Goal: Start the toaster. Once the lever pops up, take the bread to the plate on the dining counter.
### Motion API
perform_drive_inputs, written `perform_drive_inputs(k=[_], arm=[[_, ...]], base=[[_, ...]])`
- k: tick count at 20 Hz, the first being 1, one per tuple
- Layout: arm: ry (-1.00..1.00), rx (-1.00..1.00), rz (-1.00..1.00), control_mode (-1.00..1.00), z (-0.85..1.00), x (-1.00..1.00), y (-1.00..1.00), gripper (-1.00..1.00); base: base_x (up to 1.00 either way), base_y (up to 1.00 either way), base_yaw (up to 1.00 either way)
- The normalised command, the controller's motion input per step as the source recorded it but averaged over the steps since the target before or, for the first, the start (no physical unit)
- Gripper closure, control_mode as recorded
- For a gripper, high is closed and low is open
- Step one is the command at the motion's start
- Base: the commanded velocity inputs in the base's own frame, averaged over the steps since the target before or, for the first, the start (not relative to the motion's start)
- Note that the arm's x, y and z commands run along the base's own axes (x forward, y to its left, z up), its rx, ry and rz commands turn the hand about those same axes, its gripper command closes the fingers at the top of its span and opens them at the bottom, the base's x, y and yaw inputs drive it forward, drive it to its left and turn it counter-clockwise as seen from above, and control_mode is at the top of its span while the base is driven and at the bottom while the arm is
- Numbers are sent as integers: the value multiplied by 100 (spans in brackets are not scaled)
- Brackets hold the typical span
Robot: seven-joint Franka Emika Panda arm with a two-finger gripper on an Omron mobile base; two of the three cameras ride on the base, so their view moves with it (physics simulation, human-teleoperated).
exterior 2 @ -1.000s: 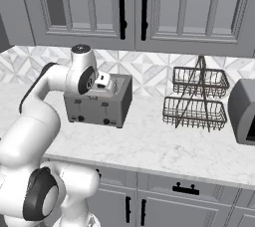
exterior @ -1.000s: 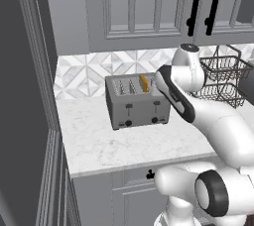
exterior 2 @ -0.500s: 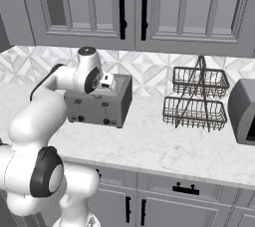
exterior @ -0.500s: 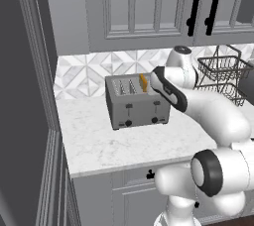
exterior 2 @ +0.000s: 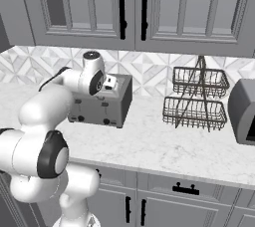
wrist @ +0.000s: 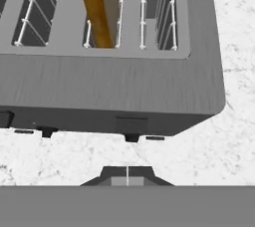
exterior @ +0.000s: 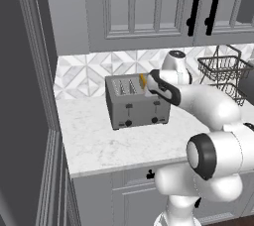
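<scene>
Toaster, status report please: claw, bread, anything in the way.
Claw above toaster, front side; open or shut unclear. Bread upright in a slot, not gripped. Wire basket rack stands well aside.

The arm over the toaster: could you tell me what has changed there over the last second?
The arm has swung its hand further in toward the toaster, forward and down toward its front edge, above the right lever. Nothing was gripped or released. The bread still stands in its slot, and the toaster and wire basket have not moved.
</scene>
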Motion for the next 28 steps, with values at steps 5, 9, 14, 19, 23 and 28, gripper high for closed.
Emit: perform_drive_inputs(k=[5,9,14,19,23,28], arm=[[0,0,0,-100,-25,23,0,100],[0,0,0,-100,-21,18,0,100],[0,0,0,-100,-21,16,-2,100],[0,0,0,-100,-18,15,-4,100],[0,0,0,-100,-20,4,-6,100],[0,0,0,-100,-27,0,-6,100]], base=[[0,0,0],[0,0,0],[0,0,0],[0,0,0],[0,0,0],[0,0,0]])
